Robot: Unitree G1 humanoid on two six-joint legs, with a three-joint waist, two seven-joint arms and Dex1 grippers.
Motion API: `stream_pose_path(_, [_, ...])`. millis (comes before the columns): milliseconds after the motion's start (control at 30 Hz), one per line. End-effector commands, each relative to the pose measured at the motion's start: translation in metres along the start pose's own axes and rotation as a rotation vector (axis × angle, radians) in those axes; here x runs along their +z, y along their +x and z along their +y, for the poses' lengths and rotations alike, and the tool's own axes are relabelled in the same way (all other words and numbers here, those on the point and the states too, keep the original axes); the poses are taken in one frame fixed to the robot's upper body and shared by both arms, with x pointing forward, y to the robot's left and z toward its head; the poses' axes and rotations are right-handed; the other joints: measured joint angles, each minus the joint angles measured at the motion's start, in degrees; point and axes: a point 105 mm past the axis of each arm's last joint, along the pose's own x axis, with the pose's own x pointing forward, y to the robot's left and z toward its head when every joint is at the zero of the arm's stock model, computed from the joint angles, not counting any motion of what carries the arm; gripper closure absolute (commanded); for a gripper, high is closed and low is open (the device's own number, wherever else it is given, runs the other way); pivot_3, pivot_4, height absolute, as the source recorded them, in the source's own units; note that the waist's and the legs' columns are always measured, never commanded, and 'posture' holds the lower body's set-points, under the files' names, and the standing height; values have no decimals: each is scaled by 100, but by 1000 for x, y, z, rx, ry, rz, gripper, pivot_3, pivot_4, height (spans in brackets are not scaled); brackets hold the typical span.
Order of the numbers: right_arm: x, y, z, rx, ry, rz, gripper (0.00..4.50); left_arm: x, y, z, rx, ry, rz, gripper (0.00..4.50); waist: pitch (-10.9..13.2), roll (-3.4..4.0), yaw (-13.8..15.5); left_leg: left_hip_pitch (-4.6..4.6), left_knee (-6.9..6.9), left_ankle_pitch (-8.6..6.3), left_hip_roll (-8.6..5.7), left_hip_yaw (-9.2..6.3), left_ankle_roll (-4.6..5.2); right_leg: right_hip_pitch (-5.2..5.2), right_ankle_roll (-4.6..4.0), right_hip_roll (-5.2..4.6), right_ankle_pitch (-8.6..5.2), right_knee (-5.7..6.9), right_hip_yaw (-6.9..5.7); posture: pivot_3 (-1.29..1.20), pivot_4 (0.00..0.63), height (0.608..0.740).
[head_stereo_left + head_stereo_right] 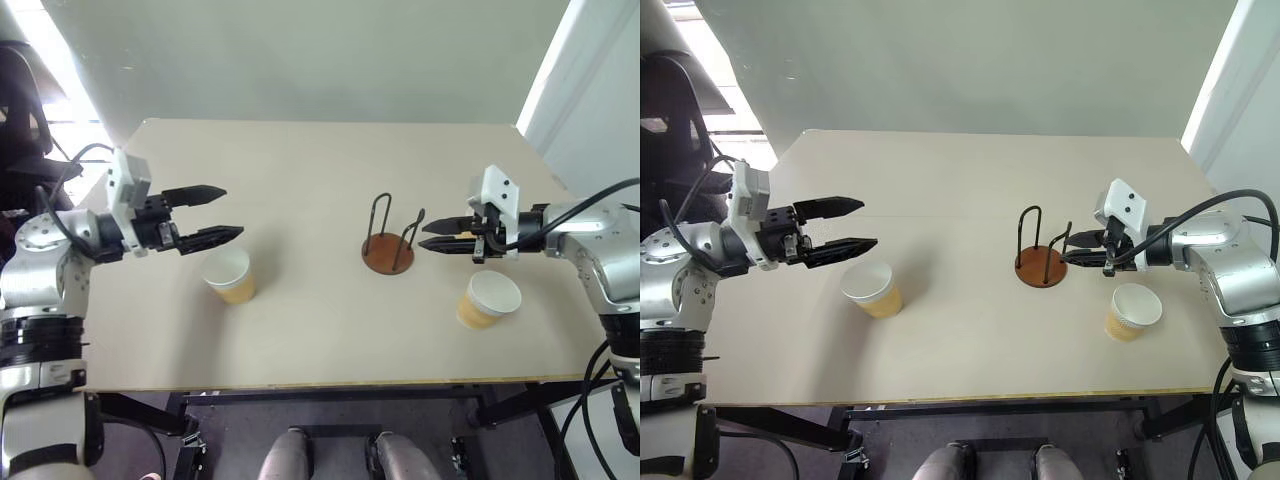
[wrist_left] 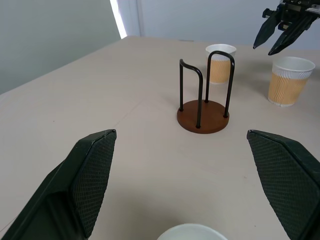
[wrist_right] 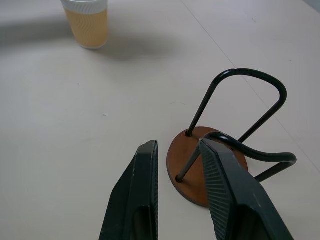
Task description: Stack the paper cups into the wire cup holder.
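Left fingers point(image 1: 222, 235) spread wide, holding nothing, above a cup point(image 1: 230, 274). Right gripper point(image 1: 428, 235) has a narrow gap, empty, beside the holder point(image 1: 388, 252) mid-table; second cup point(image 1: 488, 299) near it. Left wrist view: holder point(image 2: 202, 116) ahead, two cups point(image 2: 220, 63) beyond. Right wrist view: fingertips point(image 3: 145, 172) just by the base, not touching.

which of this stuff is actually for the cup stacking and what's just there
For the job:
- left cup
- right cup
- third cup, beyond the holder in the left wrist view
- wire holder, nothing in it yet

Just there:
- table, only the work surface
- black chair off the table's left side
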Motion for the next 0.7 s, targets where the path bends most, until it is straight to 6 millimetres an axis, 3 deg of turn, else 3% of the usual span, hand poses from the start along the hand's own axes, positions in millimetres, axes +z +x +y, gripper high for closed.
stream_pose_path(33, [9, -7, -3, -25, -40, -10, 3254, 20, 6, -2, -8, 60, -22, 0, 0, 0, 1, 0, 0, 0, 0, -1, 0, 0, 0, 0, 0, 0, -1, 0, 150, 740])
stream_pose_path(467, [7, -8, -3, -33, -34, -4, 3254, 42, 19, -7, -16, 68, -27, 0, 0, 0, 1, 0, 0, 0, 0, 0, 0, 0, 0, 0, 0, 0, -1, 0, 150, 740])
stream_pose_path(700, [5, -9, -2, -44, -36, 4, 3254, 38, 18, -3, -17, 62, -31, 0, 0, 0, 1, 0, 1, 0, 0, 1, 0, 1, 0, 0, 0, -1, 0, 0, 150, 740])
